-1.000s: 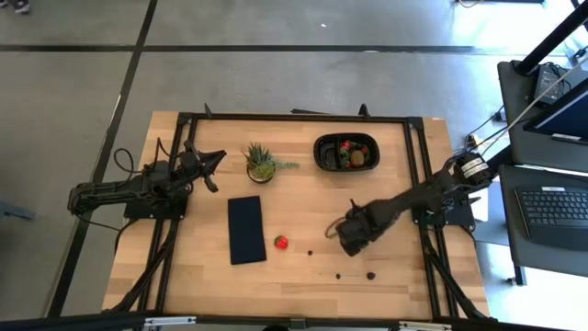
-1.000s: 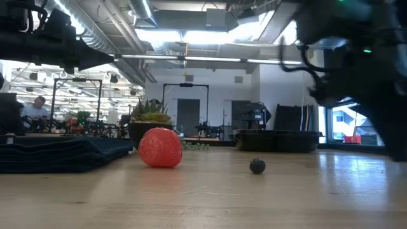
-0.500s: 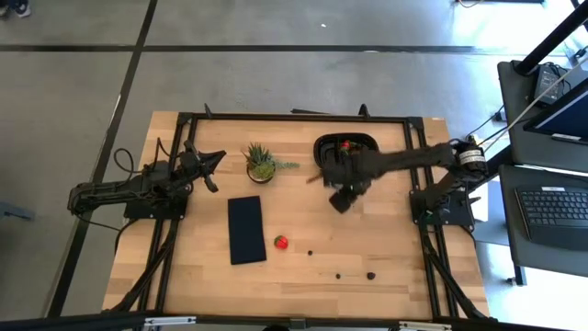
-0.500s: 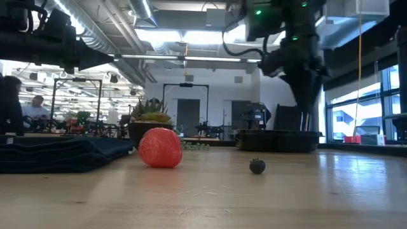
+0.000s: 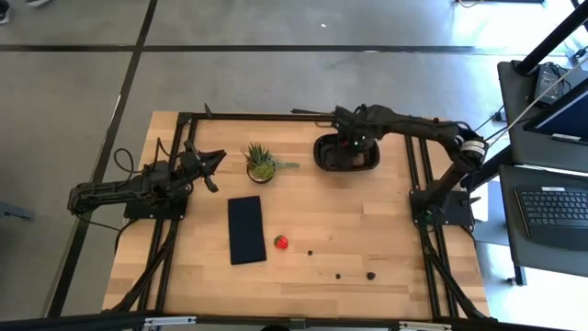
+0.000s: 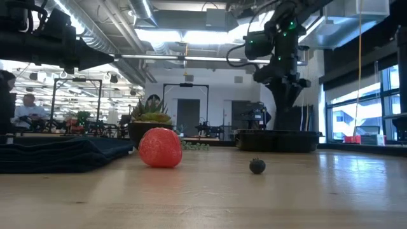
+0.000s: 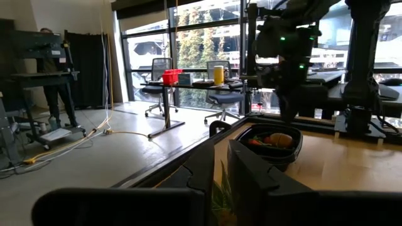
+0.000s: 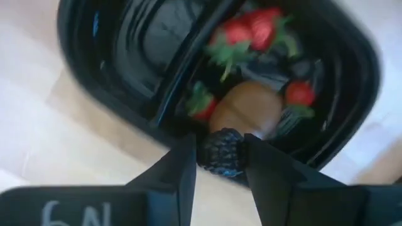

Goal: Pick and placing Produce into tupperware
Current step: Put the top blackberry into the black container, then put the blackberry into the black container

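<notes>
The black oval tupperware (image 5: 319,153) stands at the table's far side, holding red strawberries (image 8: 257,25) and a brown kiwi (image 8: 248,110). My right gripper (image 8: 220,143) hangs above it (image 5: 353,145), shut on a small dark berry (image 8: 221,157). One red strawberry (image 5: 281,242) and three tiny dark berries (image 5: 310,252) (image 5: 338,274) (image 5: 370,274) lie on the wood nearer the front edge. My left gripper (image 5: 213,158) waits at the table's left, its fingers (image 7: 251,182) close together with nothing between them. My right gripper pinches the dark berry by its two sides (image 8: 207,154) between the ends of its two fingers (image 8: 182,172). The fingers point down from above. The berry is lifted clear and hangs over the tupperware, close to the kiwi.
A spiky green potted plant (image 5: 261,163) stands left of the tupperware. A flat dark rectangular pad (image 5: 246,229) lies left of the loose strawberry. A black frame (image 5: 294,118) runs around the tabletop's edges. Bare wood lies between the tupperware and the loose fruit.
My right gripper has swung from the middle right of the table toward the far edge and risen. It now stands over the tupperware. The loose fruit on the wood has stayed where it was.
</notes>
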Robot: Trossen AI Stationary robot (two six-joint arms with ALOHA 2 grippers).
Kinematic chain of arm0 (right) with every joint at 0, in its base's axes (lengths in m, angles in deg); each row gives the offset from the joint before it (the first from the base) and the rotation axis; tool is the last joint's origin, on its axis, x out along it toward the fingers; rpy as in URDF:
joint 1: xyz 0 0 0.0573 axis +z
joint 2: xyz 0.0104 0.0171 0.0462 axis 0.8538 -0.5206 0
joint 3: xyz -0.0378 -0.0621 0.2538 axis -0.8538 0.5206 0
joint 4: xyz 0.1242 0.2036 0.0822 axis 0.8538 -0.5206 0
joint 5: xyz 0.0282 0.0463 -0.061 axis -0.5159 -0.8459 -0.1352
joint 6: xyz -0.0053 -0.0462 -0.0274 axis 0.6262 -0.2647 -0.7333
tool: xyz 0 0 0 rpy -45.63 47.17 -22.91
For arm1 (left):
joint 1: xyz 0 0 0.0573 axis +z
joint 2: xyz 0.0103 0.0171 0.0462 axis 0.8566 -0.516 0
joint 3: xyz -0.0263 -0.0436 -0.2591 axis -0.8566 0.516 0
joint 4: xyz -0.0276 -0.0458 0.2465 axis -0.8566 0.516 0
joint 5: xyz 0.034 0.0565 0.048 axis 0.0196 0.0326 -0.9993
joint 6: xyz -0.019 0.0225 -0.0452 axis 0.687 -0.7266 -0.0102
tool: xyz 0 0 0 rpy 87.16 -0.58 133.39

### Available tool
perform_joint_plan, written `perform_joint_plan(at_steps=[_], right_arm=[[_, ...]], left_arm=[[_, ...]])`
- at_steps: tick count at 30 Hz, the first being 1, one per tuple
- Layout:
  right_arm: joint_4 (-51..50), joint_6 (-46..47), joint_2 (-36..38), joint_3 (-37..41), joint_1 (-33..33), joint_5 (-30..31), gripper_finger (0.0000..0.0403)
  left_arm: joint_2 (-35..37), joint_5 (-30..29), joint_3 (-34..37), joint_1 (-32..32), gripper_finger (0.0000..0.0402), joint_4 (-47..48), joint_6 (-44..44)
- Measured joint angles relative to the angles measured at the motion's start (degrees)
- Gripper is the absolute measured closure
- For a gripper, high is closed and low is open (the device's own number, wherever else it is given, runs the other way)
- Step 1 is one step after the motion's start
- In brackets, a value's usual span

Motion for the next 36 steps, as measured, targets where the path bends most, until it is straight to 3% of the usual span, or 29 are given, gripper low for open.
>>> perform_joint_plan(at_steps=[15,26,30,36], right_arm=[[4.99,-6.66,-7.99,0.09,-2.66,-0.22,0.0279],[5.29,-7.05,-10.65,0.09,-2.66,-0.22,0.0276],[5.29,-5.89,-10.63,0.09,-2.66,-0.21,0.0243],[5.13,-5.52,-10.63,0.07,-2.66,-0.2,0.0142]], left_arm=[[-0.01,-0.11,-0.01,0.0,0.0345,0.02,-0.04],[-0.01,-0.26,-0.01,0.0,0.0366,0.02,-0.03],[-0.01,-0.26,-0.01,0.0,0.0374,0.02,-0.04],[0.01,-0.26,-0.01,-0.02,0.0385,0.0,-0.02]])
